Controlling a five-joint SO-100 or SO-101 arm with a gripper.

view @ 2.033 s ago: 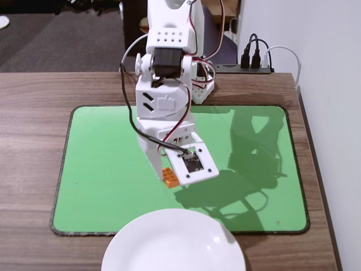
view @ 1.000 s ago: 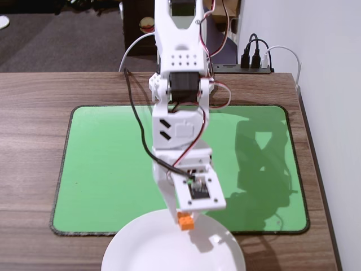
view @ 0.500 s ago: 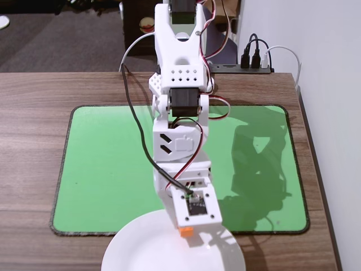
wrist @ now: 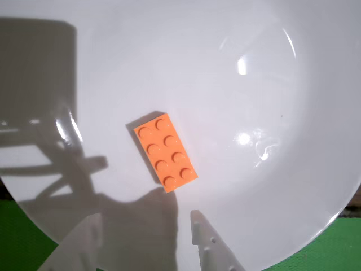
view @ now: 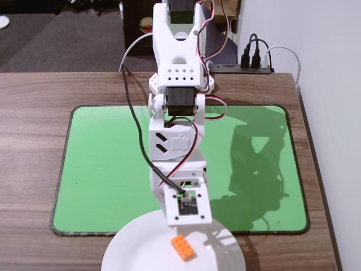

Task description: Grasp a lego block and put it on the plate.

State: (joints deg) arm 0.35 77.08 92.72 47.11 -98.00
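Placing step looks done: the small bright orange rectangular plastic lego block [view: 183,248] with two rows of studs lies flat, studs up, on the large round glossy white plate [view: 130,254], roughly mid-plate, angled diagonally. In the wrist view the lego block [wrist: 166,152] sits on the plate [wrist: 271,84] with bare white surface all around it. Next move, as I judge it: lift the arm up and back off the plate without clipping the brick.

The white two-finger gripper [wrist: 141,226] hangs just above the plate, close to the brick's near end. Jaws are parted to a moderate gap, nothing between them, fingertips apart from the brick; only its shadow reaches the brick.

Beyond the plate lies the green rectangular mat [view: 101,169], the plate overlapping its near edge, on a brown wood-grain table [view: 34,141]. Farther behind the plate, a black power strip [view: 248,68] sits at the table's back edge.
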